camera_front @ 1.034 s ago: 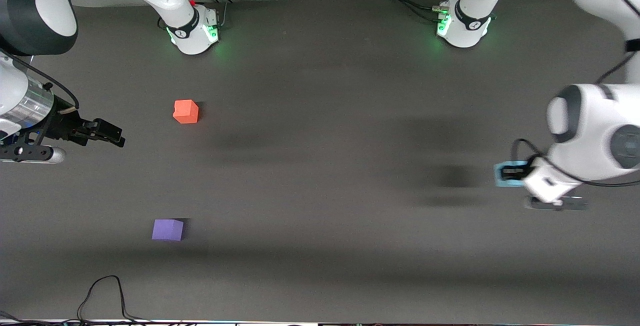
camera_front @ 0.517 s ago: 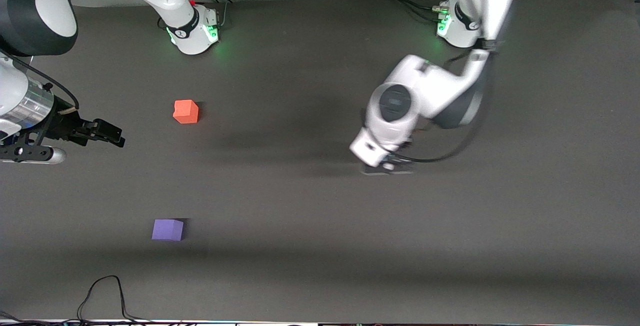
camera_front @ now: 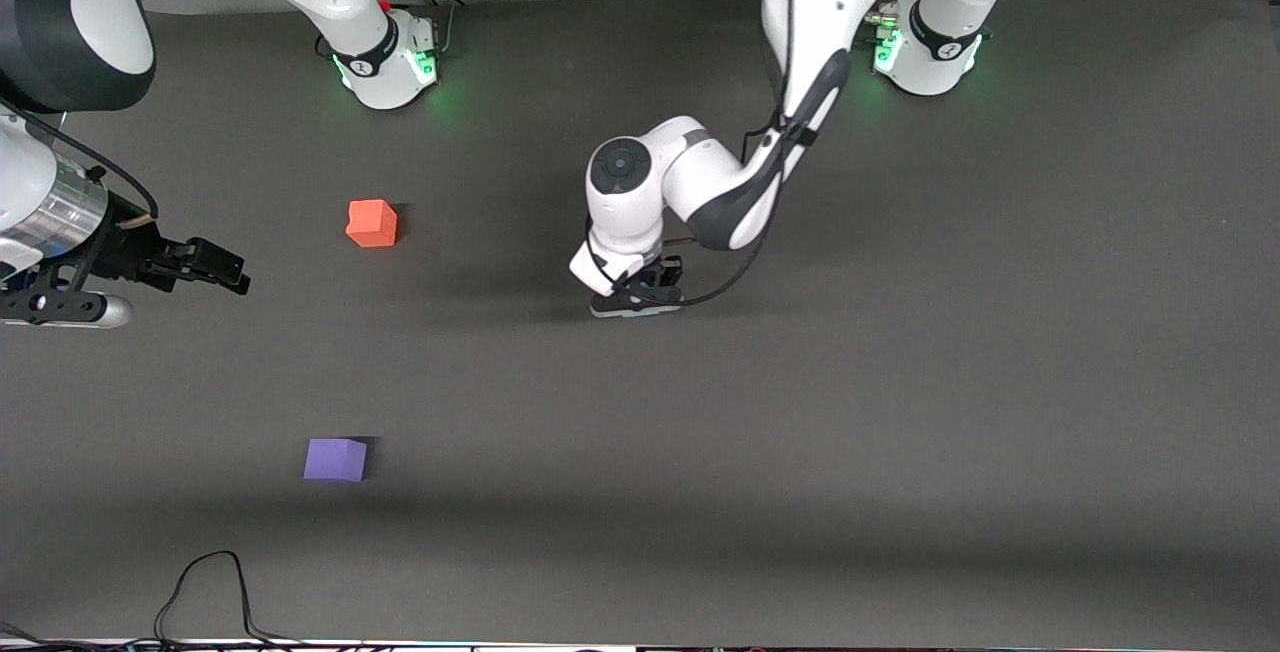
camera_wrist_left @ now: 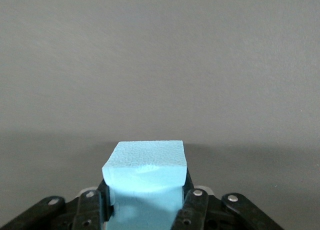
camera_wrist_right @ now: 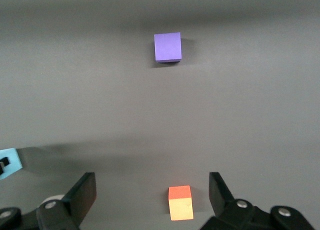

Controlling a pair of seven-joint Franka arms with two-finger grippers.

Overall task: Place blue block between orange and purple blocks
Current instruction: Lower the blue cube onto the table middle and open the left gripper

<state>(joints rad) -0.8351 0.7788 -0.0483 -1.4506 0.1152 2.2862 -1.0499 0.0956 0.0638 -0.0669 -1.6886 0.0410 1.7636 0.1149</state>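
Observation:
My left gripper point(camera_front: 640, 294) is over the middle of the table, shut on the blue block point(camera_wrist_left: 145, 167), a light sky-blue foam cube clamped between both fingers. The hand hides the block in the front view. The orange block point(camera_front: 371, 223) sits toward the right arm's end of the table. The purple block point(camera_front: 335, 459) lies nearer the front camera than the orange one, with bare mat between them. My right gripper point(camera_front: 225, 274) waits open and empty at the right arm's end; its wrist view shows the orange block point(camera_wrist_right: 180, 202), the purple block point(camera_wrist_right: 167, 46) and the blue block point(camera_wrist_right: 9, 162).
A dark grey mat point(camera_front: 800, 432) covers the table. The two arm bases point(camera_front: 390, 62) point(camera_front: 925, 52) stand along the edge farthest from the front camera. A black cable point(camera_front: 200, 582) loops at the nearest edge, close to the purple block.
My left arm has swung from the left arm's end of the table to over the middle, carrying the blue block. The right arm and the orange and purple blocks have not moved.

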